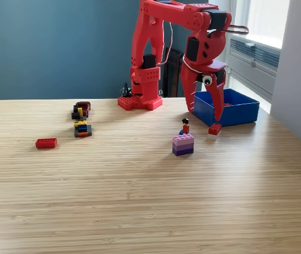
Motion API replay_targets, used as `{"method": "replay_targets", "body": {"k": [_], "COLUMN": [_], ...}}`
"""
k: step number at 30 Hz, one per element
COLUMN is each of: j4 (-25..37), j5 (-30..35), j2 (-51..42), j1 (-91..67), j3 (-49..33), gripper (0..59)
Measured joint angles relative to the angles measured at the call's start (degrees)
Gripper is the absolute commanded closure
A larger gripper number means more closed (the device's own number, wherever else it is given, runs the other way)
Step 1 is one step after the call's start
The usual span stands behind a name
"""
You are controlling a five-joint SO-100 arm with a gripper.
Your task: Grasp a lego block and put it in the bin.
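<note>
The red arm's gripper (201,115) points down just in front of the left end of the blue bin (243,113), in the exterior view's right half. Its jaws stand wide apart with nothing between them. A small red lego block (215,129) lies on the table a little in front of the bin, right under the longer fingertip (218,117); whether they touch is unclear. Something red shows inside the bin behind the finger.
A pink-and-purple block stack (183,144) and a small figure (185,126) stand just left of the gripper. Farther left lie a red brick (46,143) and two clusters of dark mixed blocks (81,110) (82,129). The arm's base (139,101) sits behind.
</note>
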Motion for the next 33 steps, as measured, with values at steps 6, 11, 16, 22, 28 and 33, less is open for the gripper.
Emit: {"method": "replay_targets", "body": {"k": [6,11,16,22,28,33], "j4": [-0.09,-0.09,-0.09,-0.09,-0.09,-0.09], "j5": [0.26,1.67,2.37,2.37,2.37,2.37], "j2": [-0.18,-0.18,-0.18,-0.18,-2.99,-8.88], "j1": [-1.93,-4.39,-6.33,-6.77,-6.77,-6.77], "j3": [-0.26,-0.26,-0.26,-0.26,-1.49,-3.78], "gripper": [29.3,29.1,29.0,28.3,28.8,31.8]}}
